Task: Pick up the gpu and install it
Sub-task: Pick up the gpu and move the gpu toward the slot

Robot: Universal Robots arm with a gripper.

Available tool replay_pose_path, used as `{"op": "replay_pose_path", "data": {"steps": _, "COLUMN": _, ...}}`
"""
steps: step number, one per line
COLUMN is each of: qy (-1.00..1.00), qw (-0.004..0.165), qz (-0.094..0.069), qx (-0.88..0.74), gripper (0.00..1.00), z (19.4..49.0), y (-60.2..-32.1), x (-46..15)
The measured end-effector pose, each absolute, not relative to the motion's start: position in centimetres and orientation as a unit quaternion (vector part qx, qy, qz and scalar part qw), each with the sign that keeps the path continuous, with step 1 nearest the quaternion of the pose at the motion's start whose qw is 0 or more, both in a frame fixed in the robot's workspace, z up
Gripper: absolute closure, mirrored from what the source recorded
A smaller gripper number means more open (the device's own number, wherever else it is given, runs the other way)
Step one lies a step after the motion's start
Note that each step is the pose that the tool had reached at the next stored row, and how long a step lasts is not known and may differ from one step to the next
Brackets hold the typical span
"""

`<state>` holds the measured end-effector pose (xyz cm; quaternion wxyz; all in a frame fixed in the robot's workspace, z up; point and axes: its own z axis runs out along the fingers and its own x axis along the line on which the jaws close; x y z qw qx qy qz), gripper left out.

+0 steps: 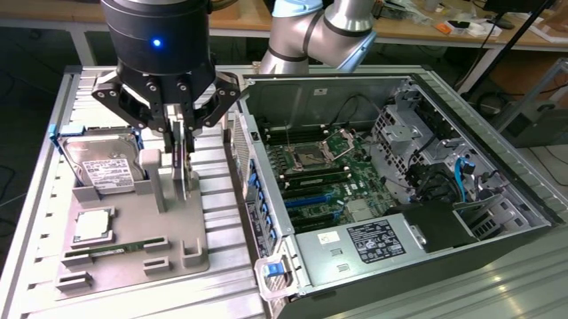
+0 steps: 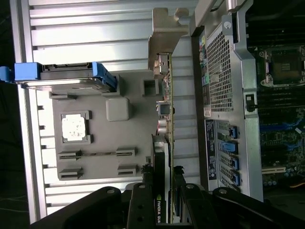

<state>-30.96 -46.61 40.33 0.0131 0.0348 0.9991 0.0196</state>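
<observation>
The gpu [image 1: 183,174] is a thin dark card standing on edge over the grey fixture tray [image 1: 213,226], beside a grey post [image 1: 151,178]. My gripper [image 1: 180,143] comes down from above and is shut on the card's upper edge, one finger on each side. In the wrist view the gpu [image 2: 164,119] runs edge-on away from the gripper [image 2: 164,188], with its pale metal bracket [image 2: 166,31] at the far end. I cannot tell whether the card's lower edge still touches the tray.
On the tray lie a silver hard drive [image 1: 105,169], a processor chip [image 1: 93,224] and a green memory stick [image 1: 116,249]. The open computer case [image 1: 461,86] stands at the exterior view's right, its motherboard [image 1: 342,166] and blue slots [image 1: 310,197] exposed.
</observation>
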Motion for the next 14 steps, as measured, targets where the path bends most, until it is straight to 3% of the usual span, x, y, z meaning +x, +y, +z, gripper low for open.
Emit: {"op": "replay_pose_path", "data": {"steps": 14, "qy": 0.999, "qw": 0.013, "qz": 0.019, "qx": 0.035, "gripper": 0.73, "z": 40.81, "y": -46.62, "x": -30.96}}
